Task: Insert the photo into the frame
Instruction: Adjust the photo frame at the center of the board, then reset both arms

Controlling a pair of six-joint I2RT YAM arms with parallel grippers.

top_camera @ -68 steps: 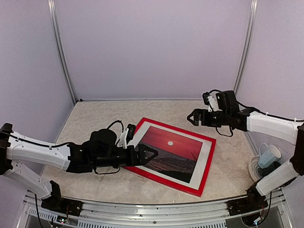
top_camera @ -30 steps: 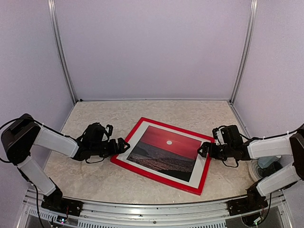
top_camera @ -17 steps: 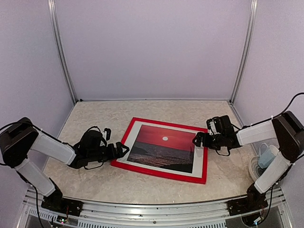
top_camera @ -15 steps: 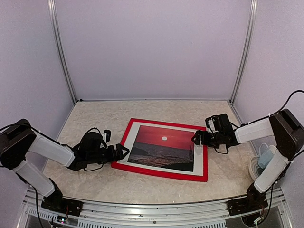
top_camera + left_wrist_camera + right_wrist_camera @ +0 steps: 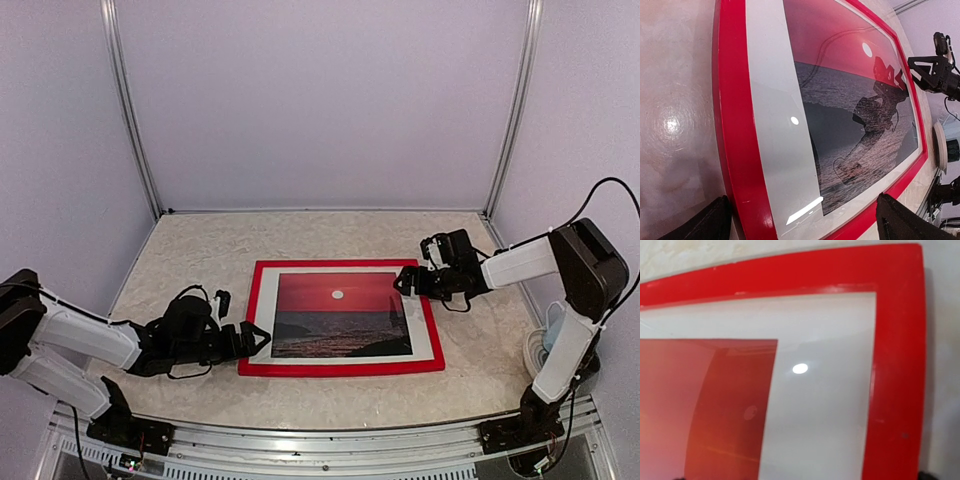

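While the photo [image 5: 340, 315] sat inside the frame [image 5: 342, 367], flat on the tabletop [image 5: 200, 250], the left pincer [image 5: 257, 338] and right pincer [image 5: 402, 283] stood spread at opposite corners.

Around my work place the walls [image 5: 320, 100] are plain pale lilac, with thin metal posts [image 5: 128, 110] in the two back corners. My surface [image 5: 200, 250] is beige, marble-patterned, and shows a soft light spot [image 5: 667, 122]. A metal rail [image 5: 300, 445] runs along its near edge.
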